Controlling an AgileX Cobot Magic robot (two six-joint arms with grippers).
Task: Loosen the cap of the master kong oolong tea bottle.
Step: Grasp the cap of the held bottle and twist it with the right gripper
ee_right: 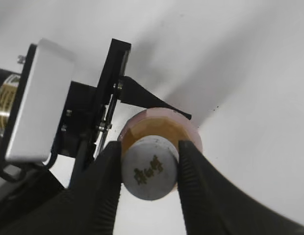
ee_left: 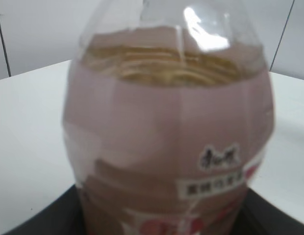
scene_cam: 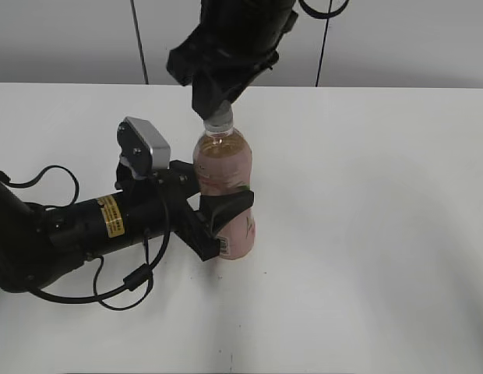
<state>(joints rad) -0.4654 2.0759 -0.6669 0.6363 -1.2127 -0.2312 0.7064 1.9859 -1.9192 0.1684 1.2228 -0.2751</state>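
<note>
White table beneath gripped bottle, both grippers closed around.

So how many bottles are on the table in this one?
1. The master kong oolong tea bottle stands upright near the table's middle, left gripper clamped on its body, right gripper on the cap. None visibly hidden.

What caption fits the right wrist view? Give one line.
Right gripper pinches the cap from above while the left gripper steadies the upright bottle.
</note>
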